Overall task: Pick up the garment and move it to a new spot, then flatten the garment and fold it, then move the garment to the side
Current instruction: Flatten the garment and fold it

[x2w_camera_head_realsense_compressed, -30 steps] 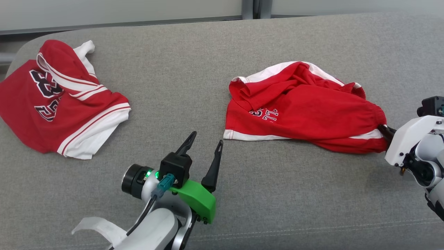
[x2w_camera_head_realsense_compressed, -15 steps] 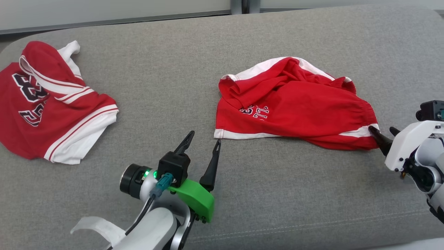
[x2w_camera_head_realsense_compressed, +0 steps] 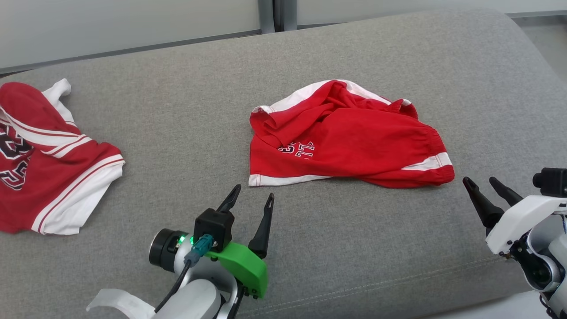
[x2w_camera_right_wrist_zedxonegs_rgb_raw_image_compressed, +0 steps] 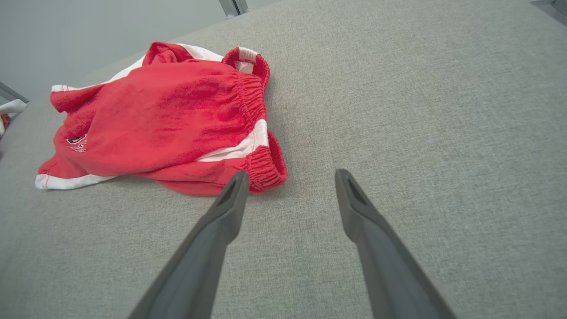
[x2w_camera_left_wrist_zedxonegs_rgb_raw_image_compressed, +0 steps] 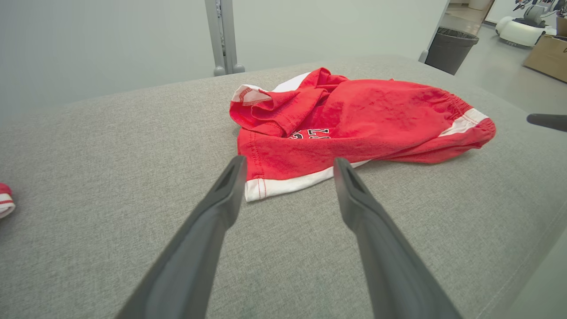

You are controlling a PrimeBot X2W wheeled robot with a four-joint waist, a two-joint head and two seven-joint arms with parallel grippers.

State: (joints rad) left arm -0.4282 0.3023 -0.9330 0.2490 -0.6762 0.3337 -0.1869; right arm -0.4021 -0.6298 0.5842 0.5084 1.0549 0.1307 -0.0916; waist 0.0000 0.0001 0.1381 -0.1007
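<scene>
1. At the far left of the grey fabric-covered table, a second red-and-white jersey lies crumpled, well apart from the work.
2. Right of it, near the front edge, the left gripper hovers with its fingers spread wide and empty. They point at the white-trimmed leg hem of the shorts.
3. In the middle lie the red shorts, the garment to be handled. They are rumpled, with one leg turned over itself, and rest on the table held by nothing.
4. At the right, the right gripper stands just beside the waistband, its fingers wide and clear of the cloth.
5. Progress, as I judge it: the garment lies free in the open middle, so the pick-and-move may be done. Flattening, folding and shifting aside are all left.
6. The left wrist view gives the hem's stitching close up, and a dark bin and a cardboard box beyond the table. The right wrist view gives the waistband's gathered elastic, which the head view reduces to a ruffled edge.
</scene>
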